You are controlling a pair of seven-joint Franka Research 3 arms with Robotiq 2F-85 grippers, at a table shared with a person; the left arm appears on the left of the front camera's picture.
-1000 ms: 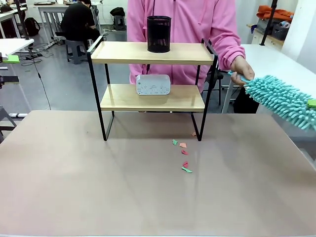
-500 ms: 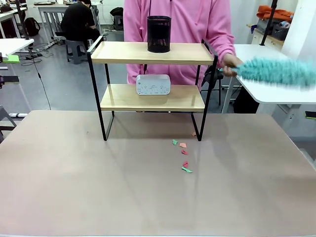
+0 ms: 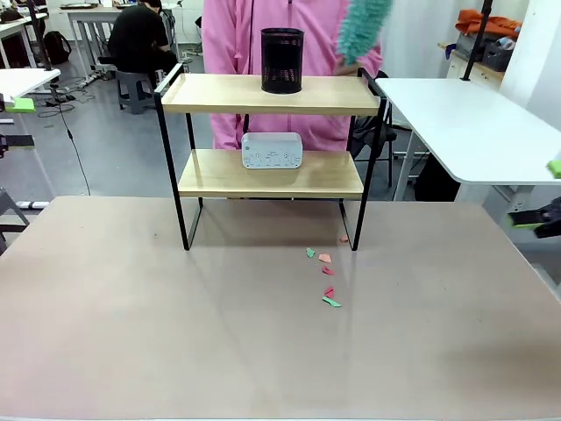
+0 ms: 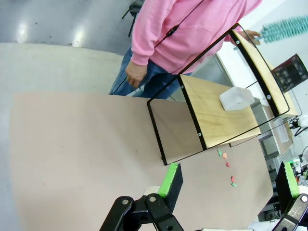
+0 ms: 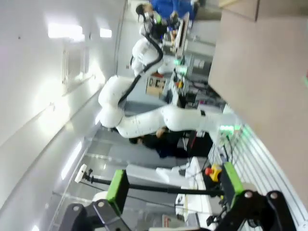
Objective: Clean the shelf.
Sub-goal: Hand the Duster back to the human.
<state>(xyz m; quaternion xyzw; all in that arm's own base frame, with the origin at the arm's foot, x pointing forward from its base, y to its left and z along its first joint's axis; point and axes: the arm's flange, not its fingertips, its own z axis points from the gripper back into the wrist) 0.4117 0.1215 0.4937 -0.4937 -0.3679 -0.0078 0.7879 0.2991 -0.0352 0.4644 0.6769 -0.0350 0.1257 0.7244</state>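
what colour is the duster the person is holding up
Teal, with a fluffy chenille texture. The duster shows best in the front view, raised above the shelf.

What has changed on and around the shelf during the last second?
The duster left the right gripper, which is now open, and the person's hand swung it up above the shelf. The black cup, white box and paper scraps stayed put.

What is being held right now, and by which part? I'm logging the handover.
The person's hand holds the teal duster at its lower end, above the shelf. Both grippers are open, holding nothing.
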